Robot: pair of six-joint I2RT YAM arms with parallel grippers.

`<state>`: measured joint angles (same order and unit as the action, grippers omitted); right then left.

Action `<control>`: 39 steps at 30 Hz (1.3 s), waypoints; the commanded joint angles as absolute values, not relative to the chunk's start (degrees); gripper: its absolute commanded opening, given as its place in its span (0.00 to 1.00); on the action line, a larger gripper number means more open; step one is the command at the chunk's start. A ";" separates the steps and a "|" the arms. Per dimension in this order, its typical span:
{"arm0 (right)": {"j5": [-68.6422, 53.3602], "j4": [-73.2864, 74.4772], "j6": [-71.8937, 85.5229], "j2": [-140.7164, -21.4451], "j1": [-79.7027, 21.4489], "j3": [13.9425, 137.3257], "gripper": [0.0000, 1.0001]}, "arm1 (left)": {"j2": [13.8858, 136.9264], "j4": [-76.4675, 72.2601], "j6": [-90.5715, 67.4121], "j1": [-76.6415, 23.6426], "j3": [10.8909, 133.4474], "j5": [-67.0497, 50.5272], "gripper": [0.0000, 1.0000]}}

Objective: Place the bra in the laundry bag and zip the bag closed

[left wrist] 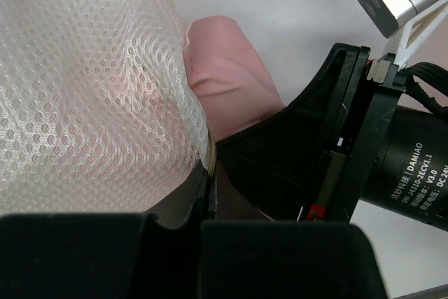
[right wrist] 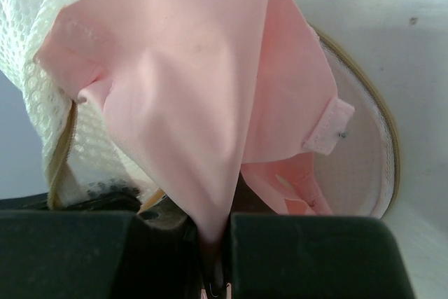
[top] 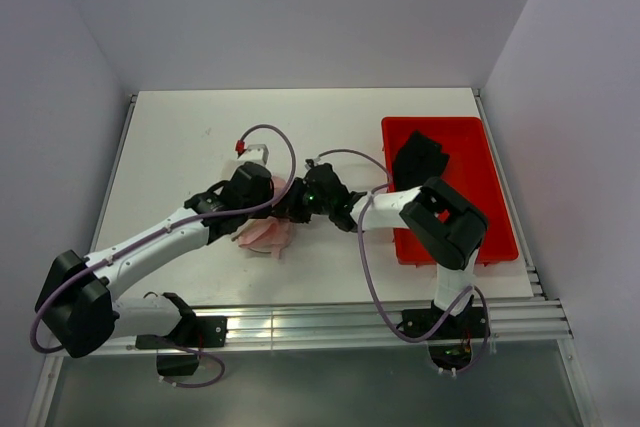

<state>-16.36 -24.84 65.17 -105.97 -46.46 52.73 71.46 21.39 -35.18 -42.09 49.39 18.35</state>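
Observation:
The white mesh laundry bag (left wrist: 84, 89) bulges at the left of the left wrist view, with pink showing through it. My left gripper (left wrist: 200, 216) is shut on the bag's zippered rim (left wrist: 209, 153). The pale pink bra (right wrist: 189, 82) hangs in folds from my right gripper (right wrist: 213, 232), which is shut on a pinch of its fabric. Part of the bra lies inside the bag's open mouth (right wrist: 381, 145), and a strap end (right wrist: 327, 131) hangs out. From above, both grippers meet over the bag (top: 262, 237) at the table's middle.
A red plastic bin (top: 394, 136) stands at the right of the white table (top: 180, 137), with a black garment (top: 420, 157) in it. The right arm's elbow (top: 450, 222) overhangs the bin's near end. White walls close the table's back and sides.

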 commanded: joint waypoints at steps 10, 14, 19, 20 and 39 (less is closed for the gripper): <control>-15.74 -23.05 60.66 -99.94 -48.87 49.75 0.00 | 71.54 24.69 -37.27 -42.01 54.84 28.30 0.00; -13.20 -17.85 56.87 -97.65 -50.09 49.83 0.00 | 71.54 25.58 -37.00 -42.01 55.72 29.00 0.00; -13.62 -14.16 52.66 -97.56 -51.15 52.28 0.00 | 70.93 23.91 -35.95 -42.01 55.28 26.29 0.00; -13.71 -13.45 51.95 -97.73 -51.41 52.90 0.00 | 70.84 23.73 -35.86 -42.10 55.28 25.93 0.00; -12.83 -11.51 46.40 -95.81 -55.28 54.67 0.00 | 71.37 22.76 -33.75 -42.01 56.25 26.27 0.00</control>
